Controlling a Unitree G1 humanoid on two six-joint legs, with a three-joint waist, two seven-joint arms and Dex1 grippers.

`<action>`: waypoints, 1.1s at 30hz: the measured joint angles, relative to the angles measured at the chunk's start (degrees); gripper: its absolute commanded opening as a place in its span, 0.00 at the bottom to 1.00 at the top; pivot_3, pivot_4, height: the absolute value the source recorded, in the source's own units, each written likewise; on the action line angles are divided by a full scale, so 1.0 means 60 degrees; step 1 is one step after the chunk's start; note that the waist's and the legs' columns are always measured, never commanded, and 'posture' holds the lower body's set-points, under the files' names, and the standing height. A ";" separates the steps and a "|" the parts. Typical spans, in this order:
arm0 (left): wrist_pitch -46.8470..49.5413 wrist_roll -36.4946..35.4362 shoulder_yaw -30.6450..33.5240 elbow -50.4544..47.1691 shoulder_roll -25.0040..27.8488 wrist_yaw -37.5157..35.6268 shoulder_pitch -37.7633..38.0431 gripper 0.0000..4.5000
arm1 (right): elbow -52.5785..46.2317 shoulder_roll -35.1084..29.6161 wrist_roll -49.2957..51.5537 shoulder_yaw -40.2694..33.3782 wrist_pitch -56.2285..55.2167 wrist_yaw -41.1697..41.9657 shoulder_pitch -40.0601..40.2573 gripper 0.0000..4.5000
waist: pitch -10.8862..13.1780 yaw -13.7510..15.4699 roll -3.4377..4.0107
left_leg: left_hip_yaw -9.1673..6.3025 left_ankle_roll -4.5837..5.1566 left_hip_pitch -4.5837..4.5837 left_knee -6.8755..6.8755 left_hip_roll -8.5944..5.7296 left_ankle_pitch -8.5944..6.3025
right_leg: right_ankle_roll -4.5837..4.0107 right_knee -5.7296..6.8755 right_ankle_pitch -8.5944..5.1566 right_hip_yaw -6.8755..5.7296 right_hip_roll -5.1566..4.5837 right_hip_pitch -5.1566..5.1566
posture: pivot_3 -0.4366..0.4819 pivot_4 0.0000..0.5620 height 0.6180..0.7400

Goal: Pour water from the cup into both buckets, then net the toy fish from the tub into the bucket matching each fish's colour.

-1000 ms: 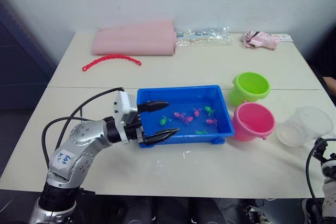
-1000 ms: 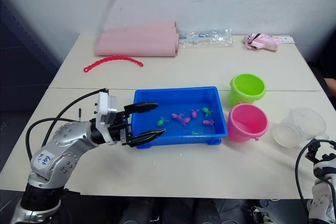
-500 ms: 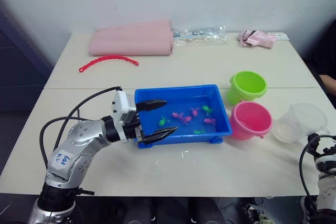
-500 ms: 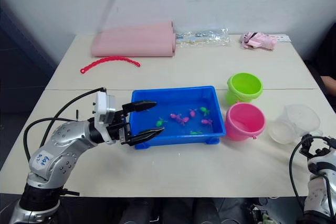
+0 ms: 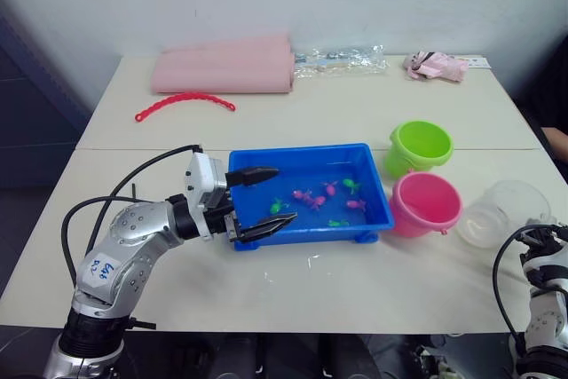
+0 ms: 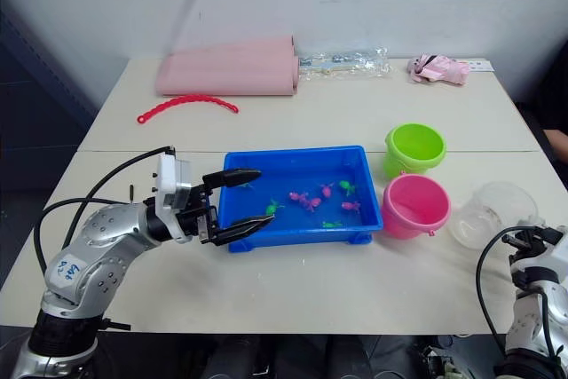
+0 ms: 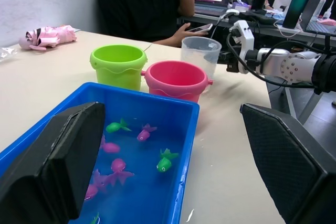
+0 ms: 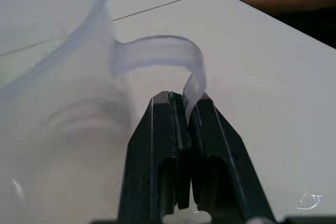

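Cup (image 6: 491,213): far right on the bench (image 6: 355,113), beside the pink bucket (image 6: 414,206); my right fingers (image 8: 205,124) pinch its handle (image 8: 157,56), ready for pouring.
Left fingers (image 5: 253,175): spread wide, straddling the tub's (image 5: 306,156) near corner, likely steadying it.
Fish (image 5: 311,199): waiting in the tub.

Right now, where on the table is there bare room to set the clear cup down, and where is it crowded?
Bare tabletop runs along the near edge in front of the shallow blue plastic tub. Another open band lies between the tub and the red beaded strip. It is crowded on the right, where the lime green bucket, pink bucket and transparent plastic cup cluster.
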 measured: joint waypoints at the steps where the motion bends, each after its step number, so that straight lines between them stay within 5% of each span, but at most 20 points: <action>1: -0.0033 0.0010 0.0028 0.0000 0.0026 -0.0012 0.0005 1.00 | -0.0031 0.0007 0.0020 0.0000 -0.0001 -0.0012 0.0038 0.02 | 0.0001 -0.0001 0.0001 | 0.0000 0.0000 0.0000 -0.0001 0.0000 0.0000 | 0.0000 0.0000 0.0000 -0.0001 0.0000 -0.0001 | 0.48 0.27 1.00; 15: -0.0085 -0.0015 0.0236 0.0110 0.0098 -0.0262 0.0010 1.00 | -0.2470 -0.1038 0.0088 -0.0277 0.0166 -0.0271 0.0797 0.02 | 0.0013 0.0008 0.0022 | 0.0002 0.0000 0.0000 -0.0003 0.0001 0.0000 | 0.0001 -0.0002 0.0001 0.0001 0.0000 -0.0003 | 0.48 0.27 1.00; 23: -0.0100 -0.0034 0.0176 0.1195 0.0210 -0.1246 -0.0837 1.00 | -0.3732 -0.2514 -0.1011 -0.0208 0.0267 -0.0077 0.0920 0.02 | 0.0017 0.0023 0.0024 | 0.0035 0.0002 0.0001 -0.0003 -0.0001 -0.0001 | 0.0012 -0.0003 0.0006 -0.0034 0.0003 -0.0015 | 0.48 0.27 1.00; 33: -0.0425 0.0357 -0.0284 0.2569 0.0405 -0.2458 -0.2047 1.00 | -0.5094 -0.2919 -0.2387 0.0754 0.0165 0.0402 0.1183 0.02 | 0.0021 0.0036 0.0017 | 0.0056 0.0010 0.0000 0.0003 -0.0002 0.0001 | 0.0023 -0.0005 0.0012 -0.0036 0.0003 -0.0021 | 0.48 0.27 1.00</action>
